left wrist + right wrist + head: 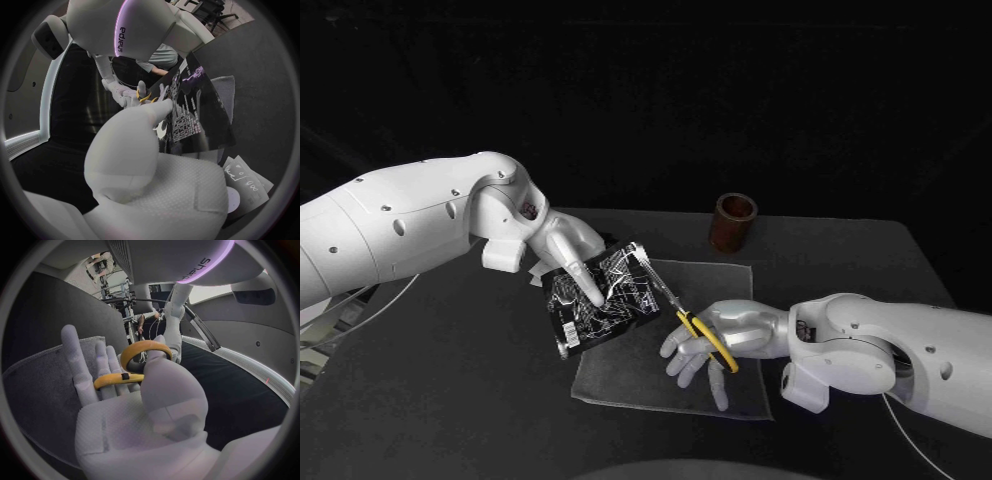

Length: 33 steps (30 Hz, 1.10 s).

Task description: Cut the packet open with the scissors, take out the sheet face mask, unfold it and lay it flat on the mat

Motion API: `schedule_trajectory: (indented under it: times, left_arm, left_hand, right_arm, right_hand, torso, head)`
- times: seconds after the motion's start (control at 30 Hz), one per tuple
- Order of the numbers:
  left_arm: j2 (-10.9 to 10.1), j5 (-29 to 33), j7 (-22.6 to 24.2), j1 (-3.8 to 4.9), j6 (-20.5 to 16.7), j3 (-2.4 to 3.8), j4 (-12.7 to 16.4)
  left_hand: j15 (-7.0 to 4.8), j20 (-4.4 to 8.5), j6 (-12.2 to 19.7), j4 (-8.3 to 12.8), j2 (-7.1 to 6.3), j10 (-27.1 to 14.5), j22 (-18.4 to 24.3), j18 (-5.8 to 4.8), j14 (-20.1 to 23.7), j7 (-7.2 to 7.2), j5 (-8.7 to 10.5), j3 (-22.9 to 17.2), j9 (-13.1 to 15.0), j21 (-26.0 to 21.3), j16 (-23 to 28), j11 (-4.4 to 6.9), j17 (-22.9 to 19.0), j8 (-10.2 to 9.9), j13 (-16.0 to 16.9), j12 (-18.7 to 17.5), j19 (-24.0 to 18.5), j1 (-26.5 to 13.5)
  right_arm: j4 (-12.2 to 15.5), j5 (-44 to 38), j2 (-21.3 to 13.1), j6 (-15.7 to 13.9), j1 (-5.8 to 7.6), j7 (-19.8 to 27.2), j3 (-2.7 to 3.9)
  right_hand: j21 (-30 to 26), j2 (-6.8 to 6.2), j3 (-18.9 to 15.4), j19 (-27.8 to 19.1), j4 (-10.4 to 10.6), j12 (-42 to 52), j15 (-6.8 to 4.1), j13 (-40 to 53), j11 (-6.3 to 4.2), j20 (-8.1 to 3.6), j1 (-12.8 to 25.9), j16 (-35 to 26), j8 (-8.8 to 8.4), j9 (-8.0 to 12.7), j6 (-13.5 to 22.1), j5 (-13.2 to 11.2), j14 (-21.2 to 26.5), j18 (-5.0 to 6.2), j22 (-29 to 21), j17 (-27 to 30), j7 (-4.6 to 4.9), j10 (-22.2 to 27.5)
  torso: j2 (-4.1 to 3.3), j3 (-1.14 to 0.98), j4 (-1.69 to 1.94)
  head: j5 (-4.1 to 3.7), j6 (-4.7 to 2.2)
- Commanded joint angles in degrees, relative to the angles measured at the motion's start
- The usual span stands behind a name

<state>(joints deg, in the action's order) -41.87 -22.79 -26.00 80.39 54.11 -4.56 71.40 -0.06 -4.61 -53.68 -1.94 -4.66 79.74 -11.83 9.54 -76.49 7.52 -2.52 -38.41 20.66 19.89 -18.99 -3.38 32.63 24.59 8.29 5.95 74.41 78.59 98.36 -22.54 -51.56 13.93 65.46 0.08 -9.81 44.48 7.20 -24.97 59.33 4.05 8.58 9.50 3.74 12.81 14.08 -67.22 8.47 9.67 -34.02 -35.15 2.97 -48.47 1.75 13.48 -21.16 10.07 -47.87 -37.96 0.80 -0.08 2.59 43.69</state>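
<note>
Stage: the cutting step is just getting under way, as I judge it; the packet is looking whole, and I cannot tell whether the blades are biting into it yet.

Done: both tools of the job are in hand, and the packet is being held up off the table and offered to the blades.

Left to do: cutting the edge through, pulling out the mask, unfolding it and laying it flat on the mat. No mask is showing yet.

Left hand: it is gripping the packet from above and behind, with one finger pressing down its printed front and the rest behind it, out of sight. The packet is hanging tilted below the palm.

Right hand: it is holding the scissors by their yellow loops, with the thumb through one loop, as the right wrist view shows. The other fingers are lying stretched out and apart beneath the handles.

Scissors relative to the right hand: the blades are pointing away from the palm, up toward the left hand. Their tips are reaching the packet's top corner, on the side nearest the right hand. How far apart the blades are standing I cannot tell.

Packet relative to the right hand: it is just beyond the blade tips, apart from the fingers themselves.

Mat relative to the hands: it is lying flat under the right hand and below the packet.

Brown cup: it is standing beyond both hands, well apart from them.
</note>
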Motion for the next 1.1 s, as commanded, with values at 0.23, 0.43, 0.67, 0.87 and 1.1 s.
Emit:
schedule_trajectory:
  times: [0.23, 0.43, 0.67, 0.87, 1.1]
  left_arm:
    - [0.10, -0.14, 1.06, 0.03, 10.85, 0.03, 0.84]
    - [0.06, -0.14, 1.07, 0.03, 10.84, 0.03, 0.99]
    - [0.05, -0.14, 1.10, 0.03, 10.79, 0.03, 0.92]
    - [0.00, -0.14, 1.08, 0.03, 10.76, 0.03, 0.78]
    - [-0.12, -0.15, 1.05, 0.03, 10.68, 0.03, 0.53]
  left_hand:
    - [-0.35, 0.17, -0.44, 0.24, 0.43, 0.22, -0.09, 0.66, -0.02, -0.09, -0.25, 0.11, 10.11, 0.22, -0.10, 0.27, 0.05, 0.14, 0.09, 0.13, 0.00, 0.23]
    - [-0.35, 0.17, -0.44, 0.24, 0.43, 0.22, -0.09, 0.66, -0.02, -0.09, -0.25, 0.11, 10.11, 0.22, -0.10, 0.27, 0.05, 0.14, 0.09, 0.13, 0.00, 0.23]
    - [-0.35, 0.17, -0.44, 0.24, 0.43, 0.22, -0.09, 0.66, -0.02, -0.09, -0.25, 0.11, 10.11, 0.22, -0.10, 0.27, 0.05, 0.14, 0.09, 0.13, 0.00, 0.23]
    - [-0.35, 0.17, -0.44, 0.24, 0.43, 0.22, -0.09, 0.66, -0.02, -0.09, -0.25, 0.11, 10.11, 0.22, -0.10, 0.27, 0.05, 0.14, 0.09, 0.13, 0.00, 0.23]
    - [-0.35, 0.17, -0.44, 0.24, 0.43, 0.22, -0.09, 0.66, -0.02, -0.09, -0.25, 0.11, 10.11, 0.22, -0.10, 0.27, 0.05, 0.14, 0.09, 0.13, 0.00, 0.23]
  right_arm:
    - [-1.99, 2.16, 1.20, 1.04, -0.13, -1.39, 0.01]
    - [-2.75, 2.31, 1.59, 2.10, -0.17, -2.14, 0.00]
    - [-3.19, 2.35, 1.74, 3.46, -0.20, -3.09, -0.01]
    - [-2.81, 2.27, 1.45, 4.76, -0.30, -3.46, -0.02]
    - [-1.57, 2.10, 0.66, 6.08, -0.59, -3.30, -0.02]
  right_hand:
    - [-0.77, -8.35, 10.09, -0.94, 11.40, -0.93, 0.97, 0.06, 0.80, 1.35, 0.41, -0.66, 2.80, 0.36, 5.78, -0.08, 3.72, 8.77, -0.94, 3.09, 6.89, 3.53]
    - [-1.01, -11.72, 13.76, -1.63, 12.85, -1.39, 1.56, 0.02, 1.31, 1.85, 1.79, -1.36, 3.73, 0.82, 10.78, -0.12, 6.94, 8.71, -1.35, 4.33, 6.98, 5.52]
    - [-1.15, -13.78, 15.49, -2.16, 12.91, -1.59, 1.91, 0.04, 1.54, 2.10, 2.57, -1.37, 3.68, 4.31, 17.77, -0.09, 8.90, 8.68, -1.71, 5.07, 7.07, 6.97]
    - [-1.21, -13.73, 15.83, -2.29, 12.89, -1.25, 1.95, 0.13, 1.52, 2.14, 2.53, -1.28, 5.42, 2.93, 17.22, -0.09, 9.38, 8.68, -1.84, 5.25, 7.11, 6.67]
    - [-1.14, -12.92, 16.18, -2.23, 12.81, -0.85, 1.89, 0.18, 1.45, 2.11, 2.24, -0.89, 6.96, 2.12, 16.60, -0.12, 9.29, 8.72, -1.91, 5.32, 7.09, 6.13]
  torso:
    - [0.01, -0.07, -0.10]
    - [0.00, -0.11, -0.13]
    - [0.01, -0.10, -0.13]
    - [0.03, -0.10, -0.11]
    - [-0.01, -0.13, -0.13]
  head:
    - [0.18, 0.07]
    - [0.20, 0.17]
    - [0.23, 0.24]
    - [0.19, 0.23]
    - [0.12, 0.23]
